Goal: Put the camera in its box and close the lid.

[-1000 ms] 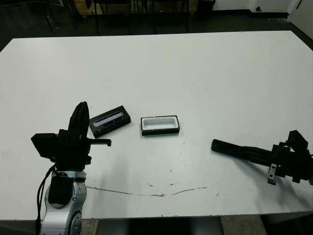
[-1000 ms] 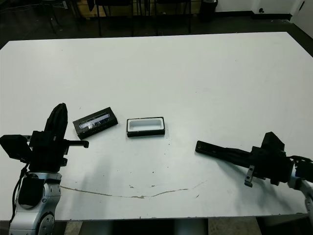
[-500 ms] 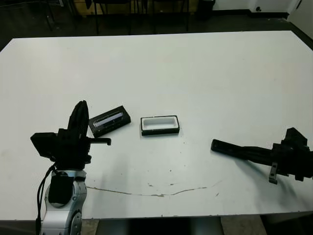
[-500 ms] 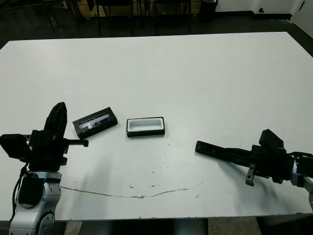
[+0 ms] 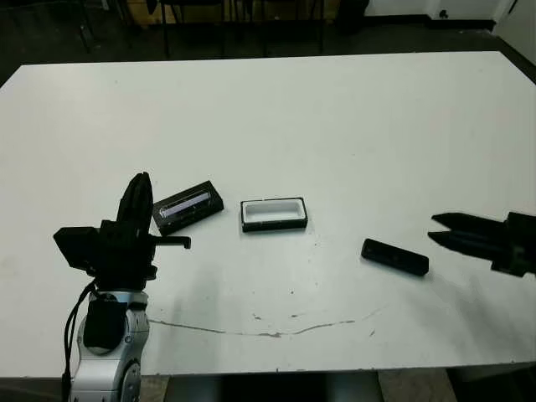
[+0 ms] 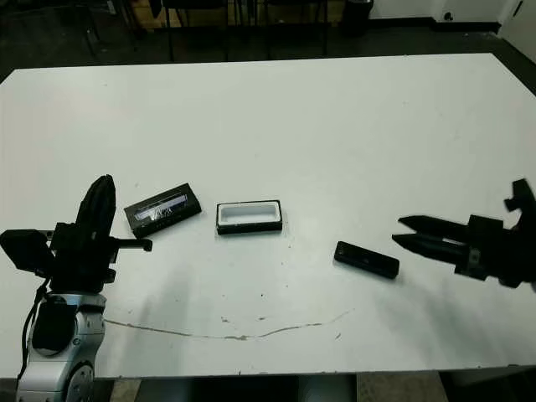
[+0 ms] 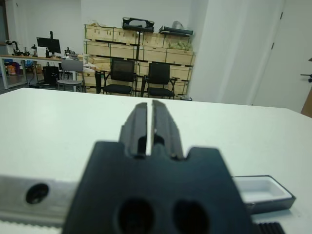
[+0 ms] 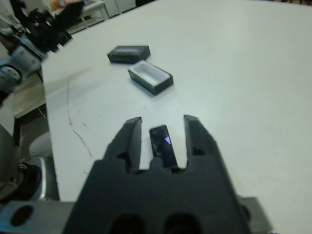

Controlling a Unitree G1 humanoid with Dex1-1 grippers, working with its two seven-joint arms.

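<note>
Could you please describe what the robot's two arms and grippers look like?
The left gripper has two black ribbed fingers on a blocky black body, above a silver-grey forearm with a black cable. The right gripper has two tapered black fingers on a black body.

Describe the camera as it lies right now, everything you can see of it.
The camera is a slim black bar with rounded ends and a glossy top, lying flat on the white table, right of the open box, angled slightly. Nothing touches it. The right gripper hovers open just beyond its right end, fingers apart and in line with it.
</note>
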